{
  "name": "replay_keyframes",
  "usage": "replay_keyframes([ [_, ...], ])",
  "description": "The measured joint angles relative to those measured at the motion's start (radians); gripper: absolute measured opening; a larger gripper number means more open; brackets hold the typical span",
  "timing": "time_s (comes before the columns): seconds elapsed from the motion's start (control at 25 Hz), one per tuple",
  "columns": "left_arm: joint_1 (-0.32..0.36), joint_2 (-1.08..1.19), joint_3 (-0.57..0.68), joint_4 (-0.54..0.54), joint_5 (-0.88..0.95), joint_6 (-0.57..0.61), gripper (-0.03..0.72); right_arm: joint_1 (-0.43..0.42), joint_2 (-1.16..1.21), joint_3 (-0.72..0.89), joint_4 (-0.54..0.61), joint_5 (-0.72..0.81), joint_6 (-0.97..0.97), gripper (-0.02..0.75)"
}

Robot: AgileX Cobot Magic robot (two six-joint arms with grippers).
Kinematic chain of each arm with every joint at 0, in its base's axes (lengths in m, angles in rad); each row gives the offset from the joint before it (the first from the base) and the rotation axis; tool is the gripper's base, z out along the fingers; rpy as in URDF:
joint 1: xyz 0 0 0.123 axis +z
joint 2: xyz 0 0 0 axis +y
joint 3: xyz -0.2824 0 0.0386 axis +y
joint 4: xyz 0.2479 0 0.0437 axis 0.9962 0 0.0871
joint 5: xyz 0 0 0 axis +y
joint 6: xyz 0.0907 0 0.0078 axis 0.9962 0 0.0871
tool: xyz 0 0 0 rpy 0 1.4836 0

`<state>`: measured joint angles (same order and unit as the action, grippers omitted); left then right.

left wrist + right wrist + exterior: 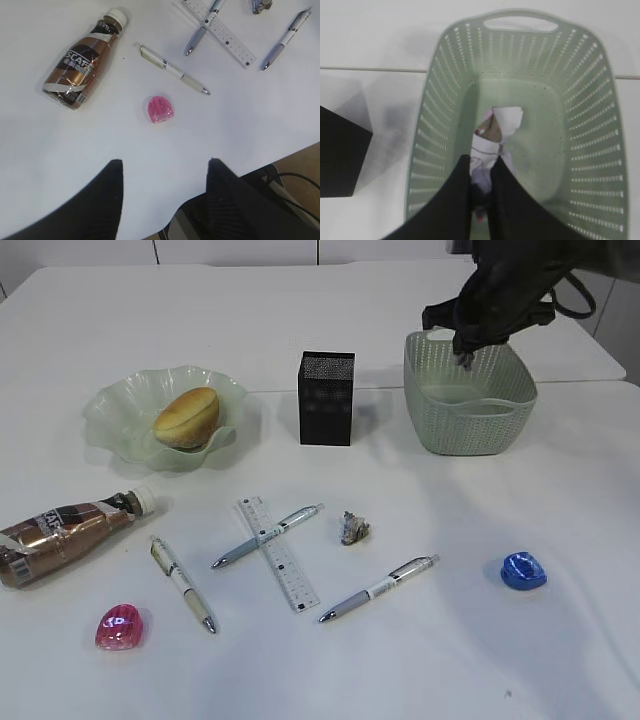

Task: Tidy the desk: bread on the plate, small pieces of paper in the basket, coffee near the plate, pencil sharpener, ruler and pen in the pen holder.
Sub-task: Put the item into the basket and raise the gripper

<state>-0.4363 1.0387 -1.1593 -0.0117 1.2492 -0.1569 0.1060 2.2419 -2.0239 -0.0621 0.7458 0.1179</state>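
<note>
So the right gripper (481, 170) is hanging over the green basket (470, 420), pinching a crumpled paper scrap (500, 125) above its floor. The left gripper (162, 172) hovers with its fingers partly open over the table, near the pink sharpener (160, 109). Another paper scrap (354, 528) sits between the pens.

Crumpled paper (496, 131) over green basket (600, 130).

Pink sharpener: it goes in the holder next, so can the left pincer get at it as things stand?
Probably yes. The left pincer hovers open above the pink sharpener, which lies alone on bare table, apart from the pen and bottle.
</note>
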Motion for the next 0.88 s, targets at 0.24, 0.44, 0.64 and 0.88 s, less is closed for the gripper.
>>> replay_keyframes([
  [0.24,0.0,0.0,0.0,-0.004,0.0,0.0,0.365,-0.01,0.043,-0.006,-0.004,-0.01,0.0,0.078],
  [0.44,0.0,0.0,0.0,-0.004,0.0,0.0,0.361,-0.01,0.045,-0.008,-0.006,-0.021,0.0,0.083],
  [0.64,0.0,0.0,0.0,-0.025,0.002,0.0,0.342,-0.01,0.045,-0.014,-0.008,-0.048,0.002,0.222],
  [0.88,0.0,0.0,0.0,-0.038,0.002,0.0,0.341,-0.01,0.045,-0.016,-0.011,-0.06,0.002,0.486],
])
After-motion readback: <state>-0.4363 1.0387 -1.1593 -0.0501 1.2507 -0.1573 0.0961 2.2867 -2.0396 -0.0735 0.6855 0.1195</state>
